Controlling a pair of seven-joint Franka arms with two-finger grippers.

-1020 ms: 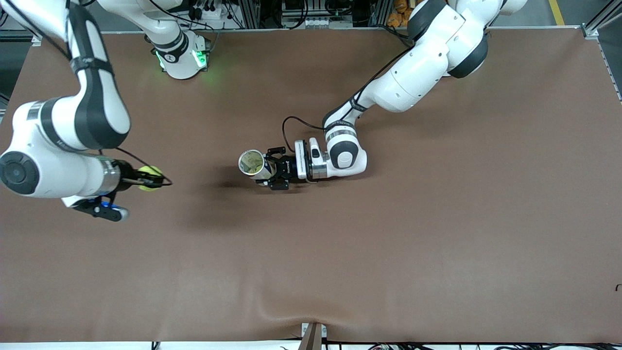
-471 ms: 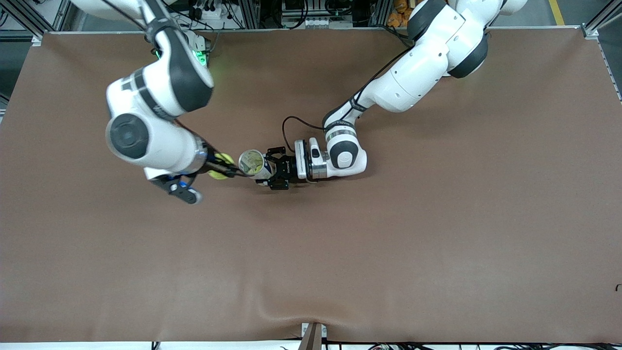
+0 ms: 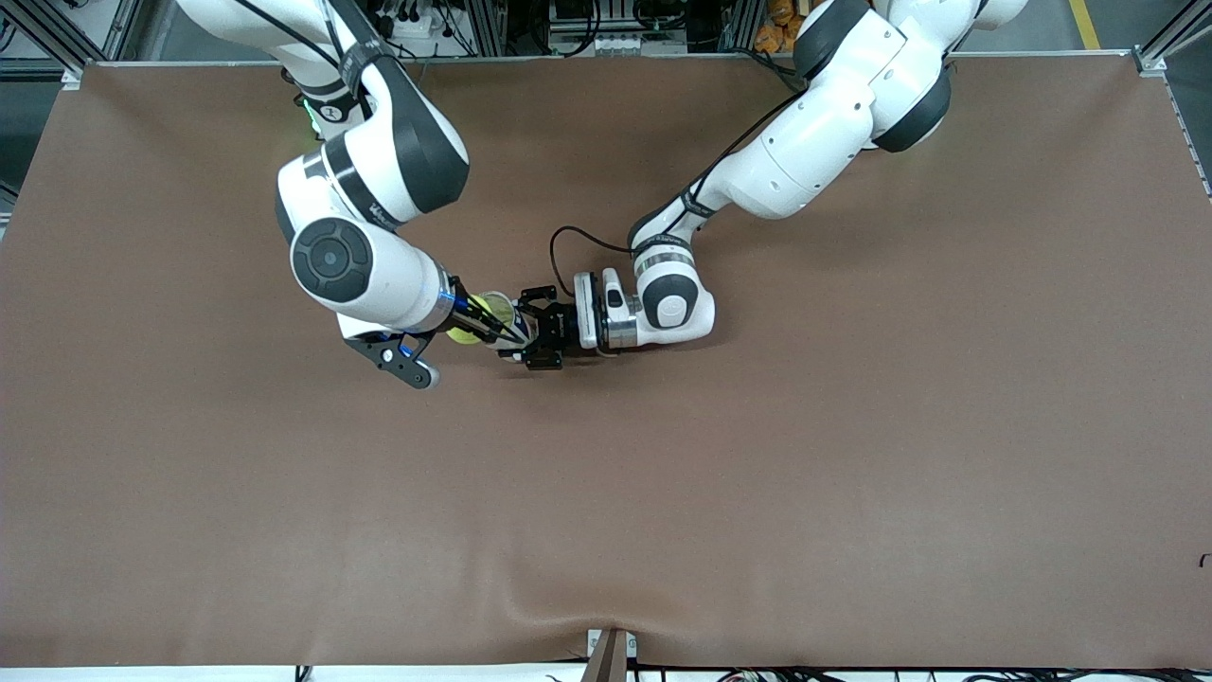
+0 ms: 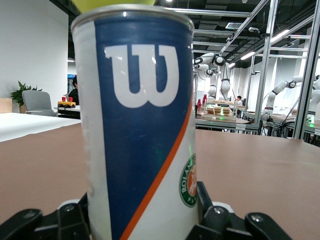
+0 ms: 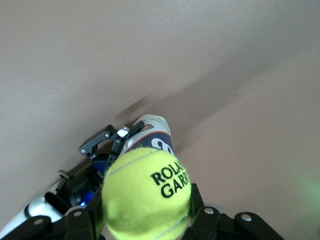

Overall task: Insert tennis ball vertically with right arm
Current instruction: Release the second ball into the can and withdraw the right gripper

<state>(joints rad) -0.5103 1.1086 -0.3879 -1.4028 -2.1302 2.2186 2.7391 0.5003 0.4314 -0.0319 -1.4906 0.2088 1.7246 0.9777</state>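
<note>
Two arms meet near the middle of the brown desk (image 3: 852,455). Left arm reaches in low from its base, wrist lying nearly level with the desk top. Left end effector (image 3: 532,333) is clamped on the can (image 3: 511,327), black fingers on either side of the can's lower body. Can stands upright on the desk, open mouth up; blue label, white "W", orange stripe, round green badge (image 4: 135,140).

Right arm comes in from its own end of the desk, elbow high, forearm angled down toward the can. Right end effector (image 3: 488,325) is closed on the tennis ball (image 3: 472,320), fingers pressed to the ball's two sides, and sits over the can's mouth. Ball is yellow-green with black lettering, "ROLA / GARR" readable in the right wrist view (image 5: 146,195). In that view the can's side (image 5: 152,131) shows just past the ball. In the left wrist view a sliver of yellow-green (image 4: 107,4) sits right above the can's rim. Cannot tell whether the ball touches the rim.
</note>
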